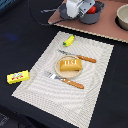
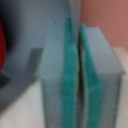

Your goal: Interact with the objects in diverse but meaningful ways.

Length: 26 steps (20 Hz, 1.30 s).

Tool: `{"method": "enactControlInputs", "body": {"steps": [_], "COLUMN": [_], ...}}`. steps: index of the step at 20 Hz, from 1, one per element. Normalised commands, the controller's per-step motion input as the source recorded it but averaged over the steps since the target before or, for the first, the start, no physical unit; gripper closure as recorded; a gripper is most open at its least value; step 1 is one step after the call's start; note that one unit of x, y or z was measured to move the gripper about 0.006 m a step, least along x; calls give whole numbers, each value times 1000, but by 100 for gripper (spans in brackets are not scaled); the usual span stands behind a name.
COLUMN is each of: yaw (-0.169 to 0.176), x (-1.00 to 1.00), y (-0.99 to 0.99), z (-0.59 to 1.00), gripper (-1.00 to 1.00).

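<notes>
Two grey-blue pots sit at the worktop's far edge on a brownish board (image 1: 107, 27): one pot (image 1: 91, 14) holds the red tomato (image 1: 92, 9), the other pot (image 1: 122, 17) lies near the far corner. The end effector (image 1: 75, 8) hangs just beside the first pot, its teal pads (image 2: 70, 75) nearly together, clamping the pot's rim. On the striped placemat (image 1: 95, 75) lie the banana (image 1: 69, 40), bread loaf (image 1: 69, 64), knife (image 1: 77, 56) and fork (image 1: 65, 80). The yellow box (image 1: 18, 76) rests off the mat's edge.
</notes>
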Motion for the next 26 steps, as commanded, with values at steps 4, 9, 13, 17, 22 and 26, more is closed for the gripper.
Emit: {"method": "enactControlInputs", "body": {"steps": [4,9,13,17,22,26], "yaw": [-66,-70,-32,-3,0,0], "x": [699,596,505,521,479,276], "y": [271,219,-105,-585,-741,-890], "z": [929,990,812,326,254,146], "gripper": [-100,-100,-100,-100,-100,-100]}}
